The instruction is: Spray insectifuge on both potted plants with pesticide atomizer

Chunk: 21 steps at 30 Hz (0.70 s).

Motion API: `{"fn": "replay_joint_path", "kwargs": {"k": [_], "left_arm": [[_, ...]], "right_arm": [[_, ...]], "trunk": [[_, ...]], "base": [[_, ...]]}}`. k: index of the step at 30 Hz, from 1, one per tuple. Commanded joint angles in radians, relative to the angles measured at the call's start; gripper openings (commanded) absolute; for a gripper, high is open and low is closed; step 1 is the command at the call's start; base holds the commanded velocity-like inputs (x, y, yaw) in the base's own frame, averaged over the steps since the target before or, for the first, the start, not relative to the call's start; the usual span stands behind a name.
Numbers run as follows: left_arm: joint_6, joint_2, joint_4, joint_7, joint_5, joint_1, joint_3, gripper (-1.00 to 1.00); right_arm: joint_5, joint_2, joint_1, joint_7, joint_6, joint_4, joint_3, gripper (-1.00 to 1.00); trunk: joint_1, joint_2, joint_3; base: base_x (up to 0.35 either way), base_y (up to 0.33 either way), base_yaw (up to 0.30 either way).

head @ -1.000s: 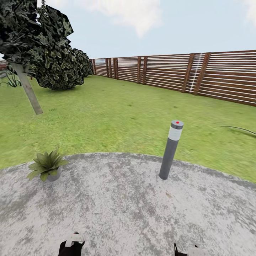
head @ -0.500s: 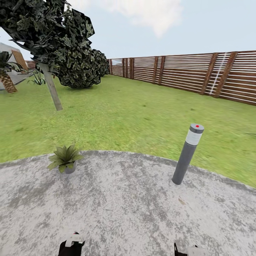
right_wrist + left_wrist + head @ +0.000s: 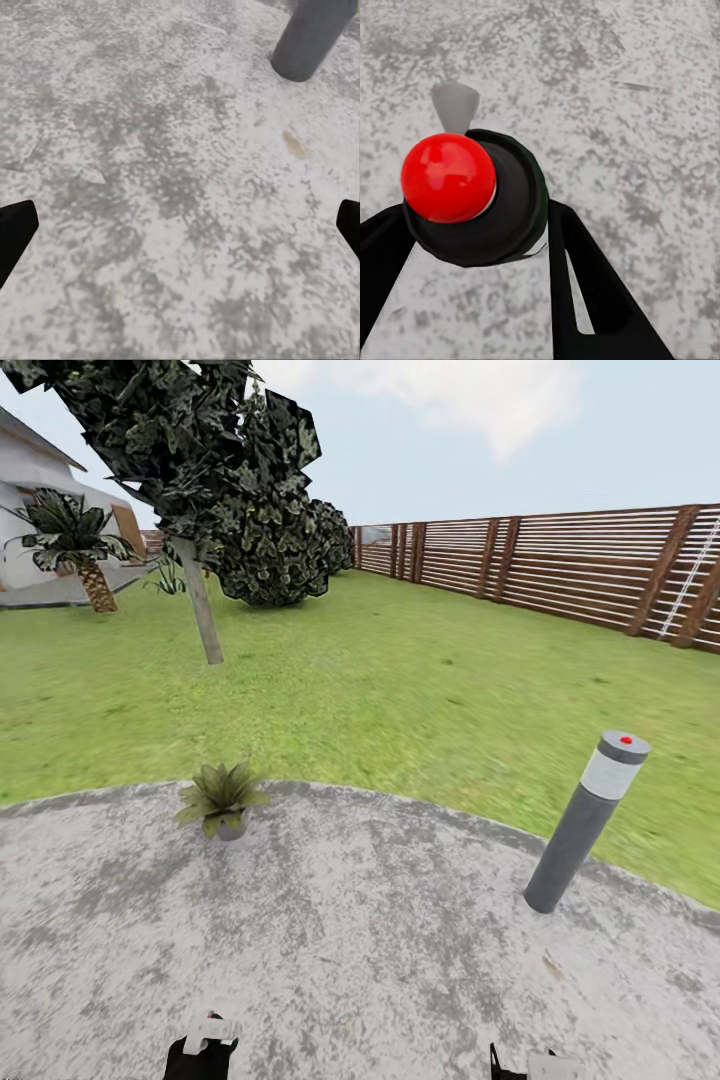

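Note:
In the left wrist view my left gripper point(image 3: 480, 221) is shut on the pesticide atomizer point(image 3: 472, 195), whose dark round body with a red ball on it sits between the two black fingers point(image 3: 585, 270) above the gravel. My right gripper point(image 3: 180, 232) is open, its black fingertips far apart over bare gravel. One potted plant point(image 3: 222, 798), a low green rosette in a small pale pot, stands at the far left rim of the gravel patio point(image 3: 360, 940), well ahead of both grippers. The ends of both arms show at the bottom edge of the head view.
A grey bollard lamp point(image 3: 585, 825) with a red dot on top stands at the patio's right rim, its base also in the right wrist view point(image 3: 311, 37). Lawn point(image 3: 400, 690) lies beyond, with a tree point(image 3: 200, 610), a dark bush point(image 3: 280, 550), a wooden fence point(image 3: 560, 570) and a white house point(image 3: 40, 490).
The whole head view has shifted right as the camera turned left; the house and a palm have come into sight at the left. The arms keep their place at the bottom edge.

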Motion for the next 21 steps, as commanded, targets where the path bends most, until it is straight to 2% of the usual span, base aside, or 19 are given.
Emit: {"fn": "replay_joint_path", "kwargs": {"k": [1,5,21], "left_arm": [[-0.003,0.000,0.001,-0.004,0.011,-0.001,-0.007,-1.00],[-0.002,0.000,0.001,-0.004,0.011,-0.001,-0.007,-1.00],[-0.003,0.000,0.001,-0.004,0.011,-0.001,-0.007,-1.00]], "right_arm": [[0.011,0.000,-0.001,-0.007,-0.002,0.001,-0.004,1.00],[0.011,0.000,-0.001,-0.007,-0.002,0.001,-0.004,1.00],[0.011,0.000,-0.001,-0.007,-0.002,0.001,-0.004,1.00]], "trunk": [[0.000,0.000,-0.001],[0.000,0.000,-0.001],[0.000,0.000,-0.001]], "base": [[0.296,-0.140,0.277],[0.298,-0.093,0.277],[0.328,-0.002,0.277]]}}
